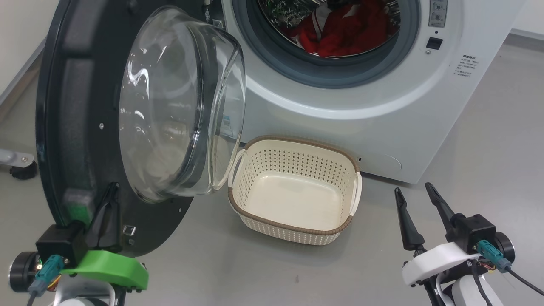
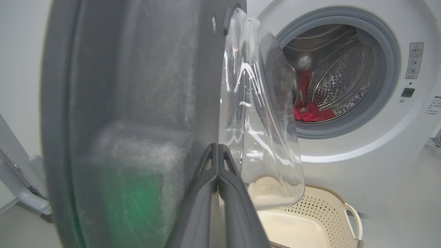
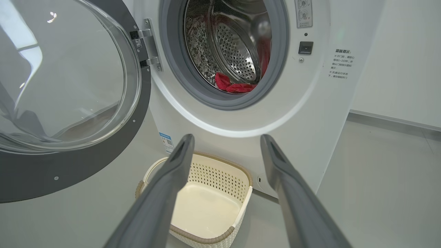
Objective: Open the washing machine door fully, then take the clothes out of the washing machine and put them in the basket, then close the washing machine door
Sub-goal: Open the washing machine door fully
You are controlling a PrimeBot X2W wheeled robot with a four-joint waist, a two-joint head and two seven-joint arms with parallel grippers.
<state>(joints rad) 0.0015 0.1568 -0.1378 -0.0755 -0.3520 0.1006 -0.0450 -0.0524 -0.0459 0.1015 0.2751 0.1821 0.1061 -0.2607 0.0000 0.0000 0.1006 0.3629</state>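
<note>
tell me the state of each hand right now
Left hand: shut, nothing held, tips by the washing machine door.
Right hand: open, holding nothing.

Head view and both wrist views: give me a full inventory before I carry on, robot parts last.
washing machine: one, white, straight ahead
washing machine door: one, black rim with clear glass bowl, swung open at left
clothes: one garment, red with white trim, inside the drum
basket: one, cream with brown rim, empty, before the machine
sticker: one, blue, low on the machine front
stand foot: one, grey, far left
left end effector: one, dark fingers, shut, by the door's lower edge
right end effector: one, dark fingers, open and empty, right of the basket
</note>
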